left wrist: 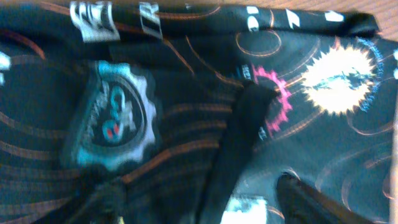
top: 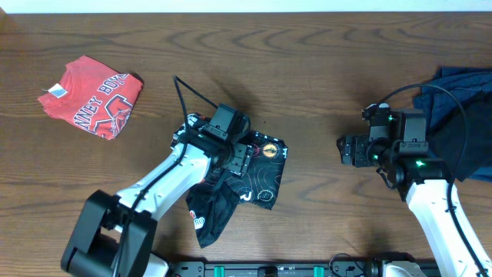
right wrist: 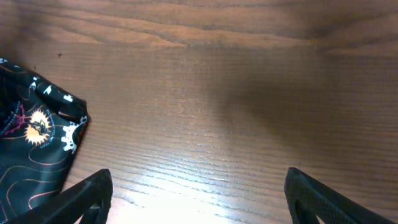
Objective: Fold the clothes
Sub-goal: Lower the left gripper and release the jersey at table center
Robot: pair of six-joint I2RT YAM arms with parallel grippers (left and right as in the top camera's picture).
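Note:
A black printed garment (top: 257,185) lies crumpled at the table's front centre. My left gripper (top: 240,160) is right over its upper part. In the left wrist view the garment (left wrist: 155,93) fills the frame, and the gripper (left wrist: 199,205) has its fingers wide apart, down at the cloth on either side of a raised fold (left wrist: 245,137). My right gripper (top: 344,150) is open and empty over bare wood to the garment's right. In the right wrist view, its fingers (right wrist: 199,199) are spread and the garment's corner (right wrist: 34,134) is at the left.
A folded red shirt (top: 96,96) with white lettering lies at the back left. A pile of dark blue clothes (top: 461,115) sits at the right edge, behind my right arm. Bare wooden table (top: 323,69) lies between and beyond the arms.

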